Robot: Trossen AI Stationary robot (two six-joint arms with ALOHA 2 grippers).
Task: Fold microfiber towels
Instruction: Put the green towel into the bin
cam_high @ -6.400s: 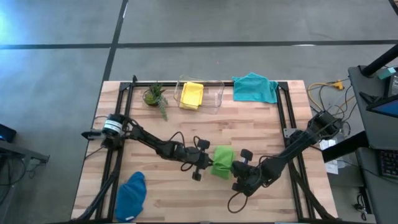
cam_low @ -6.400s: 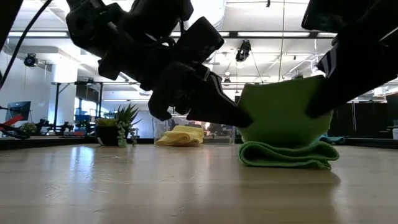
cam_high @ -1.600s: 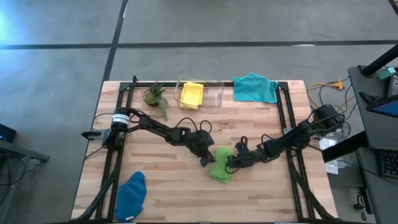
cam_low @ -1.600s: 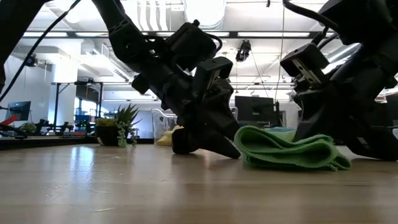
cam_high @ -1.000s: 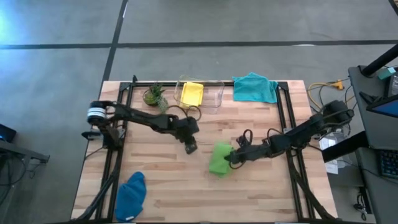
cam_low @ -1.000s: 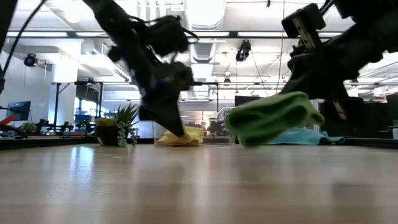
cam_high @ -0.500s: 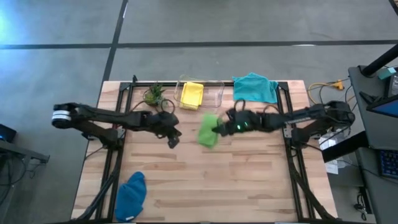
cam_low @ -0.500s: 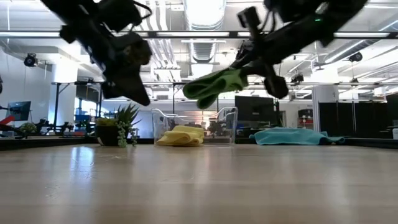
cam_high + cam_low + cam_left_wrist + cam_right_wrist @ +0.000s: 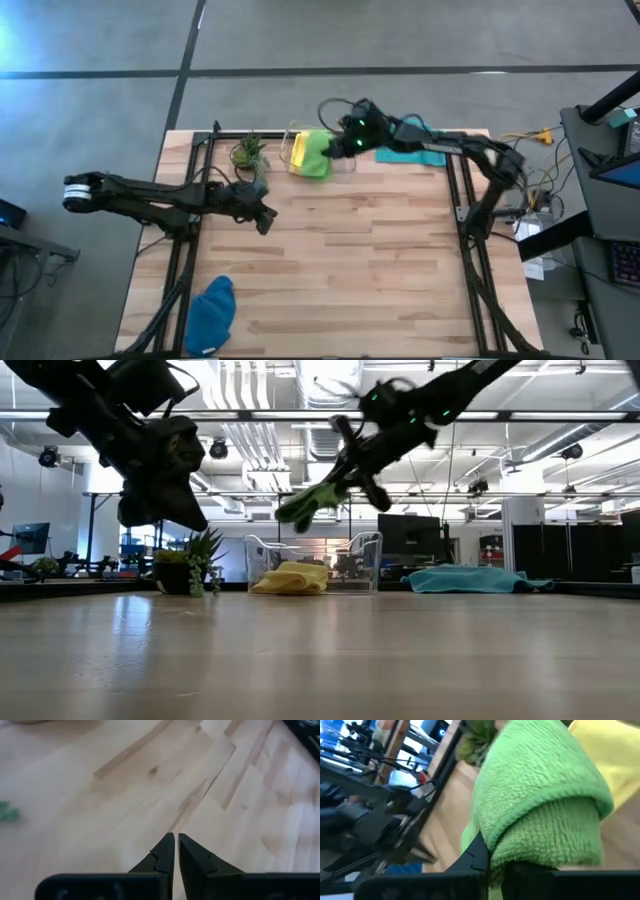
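The folded lime green towel (image 9: 315,152) is held aloft over the clear bin (image 9: 347,160), clamped in the right end effector (image 9: 341,146), seemingly for stacking on the yellow towel (image 9: 300,155) inside. The left end effector (image 9: 265,223), pressed together and empty, is parked over the desk (image 9: 380,270), well short of the bin.

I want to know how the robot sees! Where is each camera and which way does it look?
High: above, looking straight down; both arms, table.
Low: table height, looking across; both arms overhead, bin.
Left wrist: on the left arm, looking at bare wood; left gripper shut.
Right wrist: on the right arm; right gripper clamps the green towel.
High and low both show green towel above the yellow towel.
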